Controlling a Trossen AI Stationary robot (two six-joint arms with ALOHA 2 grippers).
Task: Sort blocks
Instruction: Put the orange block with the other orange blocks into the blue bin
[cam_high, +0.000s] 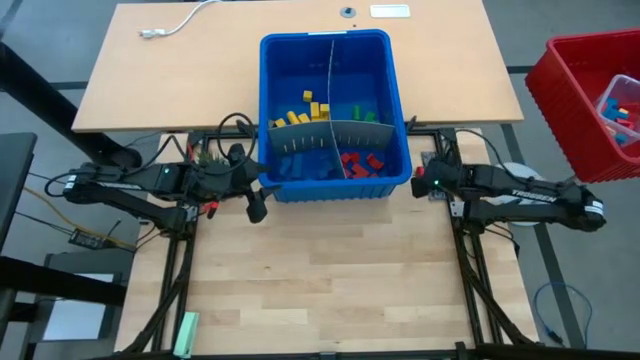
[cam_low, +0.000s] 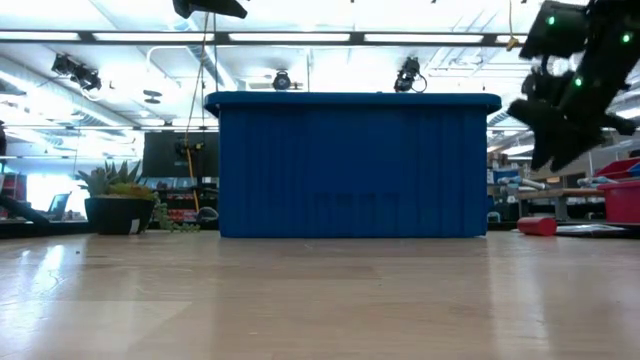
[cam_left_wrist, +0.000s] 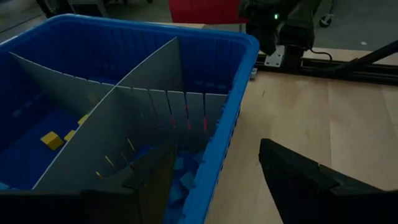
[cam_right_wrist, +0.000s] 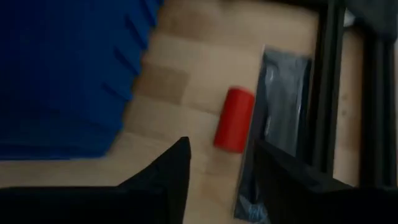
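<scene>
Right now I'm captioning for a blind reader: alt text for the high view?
A blue bin with grey dividers holds yellow, green, red and blue blocks, sorted. The left tool and right tool flank it.

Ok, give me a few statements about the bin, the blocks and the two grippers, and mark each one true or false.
1. The blue bin is split into compartments by grey dividers. True.
2. The yellow blocks and the red blocks share a compartment. False: yellow lies in the far left section, red in the near right one.
3. The left gripper has open jaws beside the bin's near left corner. True.
4. The right gripper is inside the bin. False: it hangs outside, over the table by a red cylinder.
</scene>
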